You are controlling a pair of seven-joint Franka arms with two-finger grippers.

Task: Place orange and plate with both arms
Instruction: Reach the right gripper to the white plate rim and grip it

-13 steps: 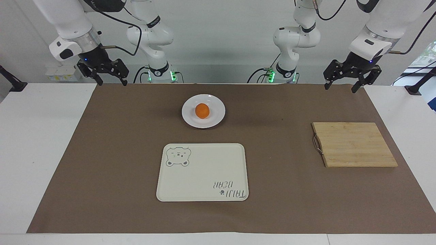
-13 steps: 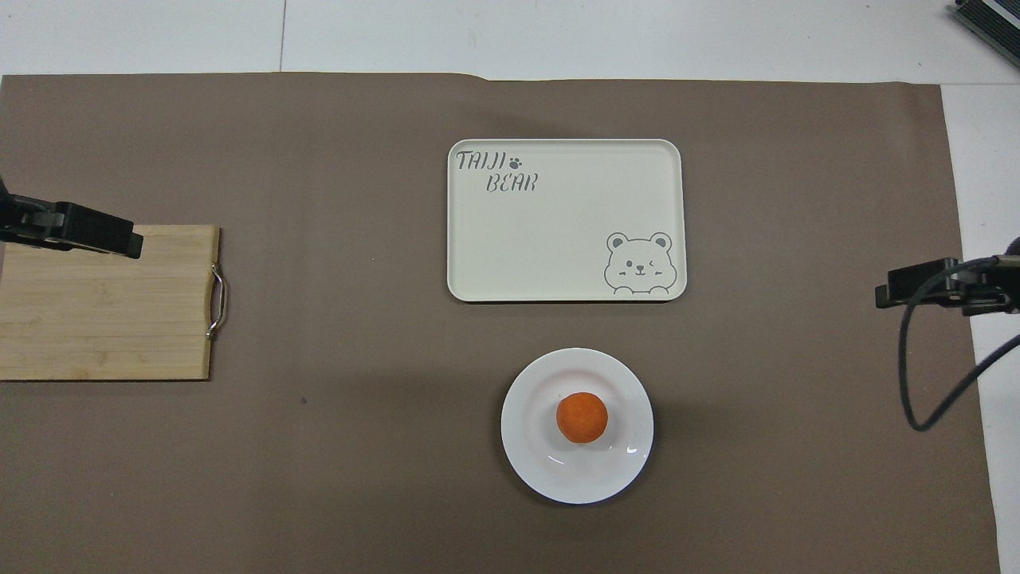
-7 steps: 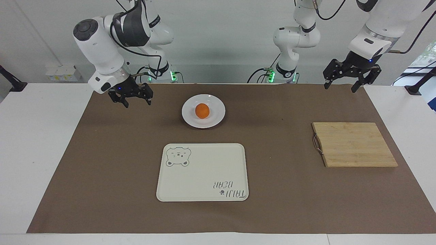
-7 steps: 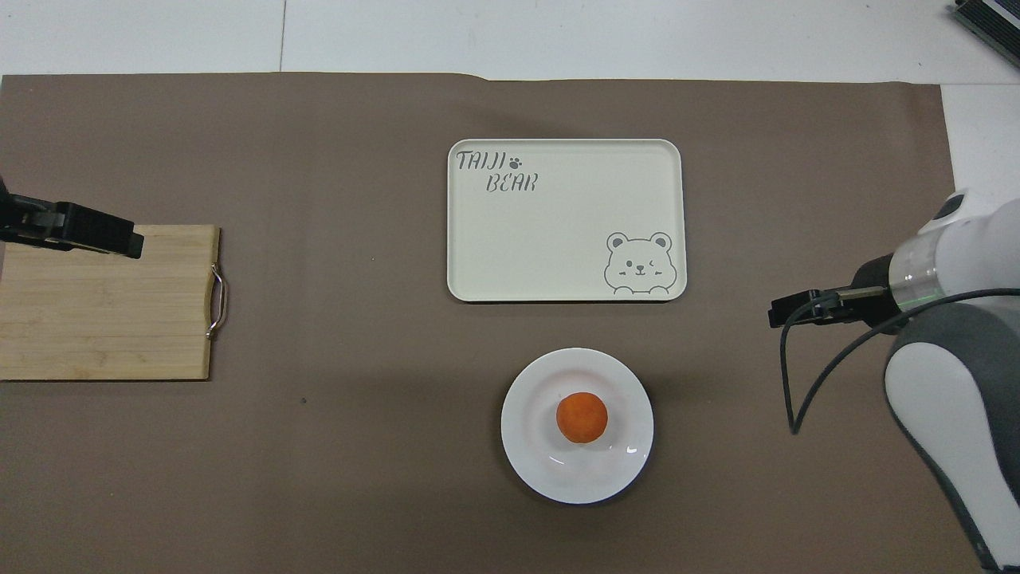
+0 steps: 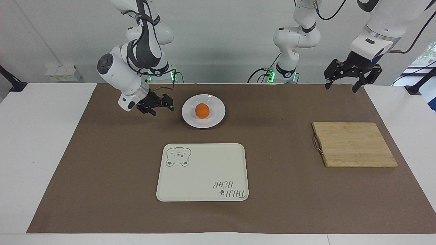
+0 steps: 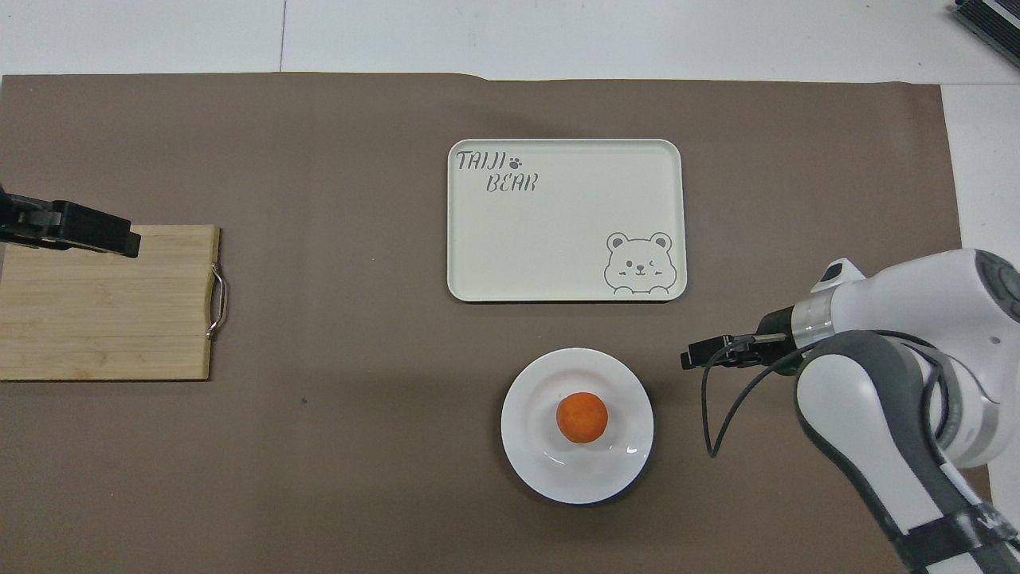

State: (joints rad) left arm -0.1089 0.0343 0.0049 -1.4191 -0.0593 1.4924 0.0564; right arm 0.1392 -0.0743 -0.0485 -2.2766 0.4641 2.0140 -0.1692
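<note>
Facing view: the orange (image 5: 202, 111) sits on the white plate (image 5: 214, 119), upper centre; the right gripper (image 5: 162, 108), open and empty, hovers just beside the plate's rim; the left gripper (image 5: 341, 86) waits open and empty, upper right.

Overhead view: orange (image 6: 582, 417) on plate (image 6: 530, 454), lower centre; right gripper (image 6: 695, 358) just beside it; left gripper (image 6: 119, 242) at the left edge.

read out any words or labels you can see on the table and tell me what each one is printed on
"TAIJI BEAR", in two lines with a paw print after the first word: printed on the cream tray, in the corner farthest from the robots toward the left arm's end of the table.
A winking bear face, a drawing with no text: in the tray's corner diagonally across from the words.
The white plate, the orange and the wooden cutting board bear no readable text.
</note>
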